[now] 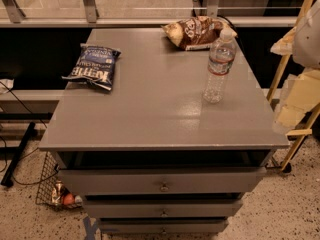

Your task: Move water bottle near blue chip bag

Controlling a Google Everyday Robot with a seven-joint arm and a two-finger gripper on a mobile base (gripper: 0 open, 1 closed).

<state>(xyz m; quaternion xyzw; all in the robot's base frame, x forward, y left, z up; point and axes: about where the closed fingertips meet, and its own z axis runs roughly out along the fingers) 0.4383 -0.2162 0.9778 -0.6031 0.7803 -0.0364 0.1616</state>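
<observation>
The water bottle (219, 65), clear and ribbed with a white cap and a white-and-red label band, stands upright on the right side of the grey cabinet top (155, 114). The blue chip bag (93, 66), dark navy with white "KETTLE" lettering, lies flat at the left edge of the top, well apart from the bottle. My gripper (291, 115) shows as pale, blurred shapes at the right edge of the view. It is off the cabinet's right side, apart from the bottle and holding nothing that I can see.
A brown and tan snack bag (194, 32) lies at the back of the top, just behind the bottle. The cabinet has drawers (164, 186) in front. A wire basket (55, 189) sits on the floor at the lower left. A glass railing runs behind.
</observation>
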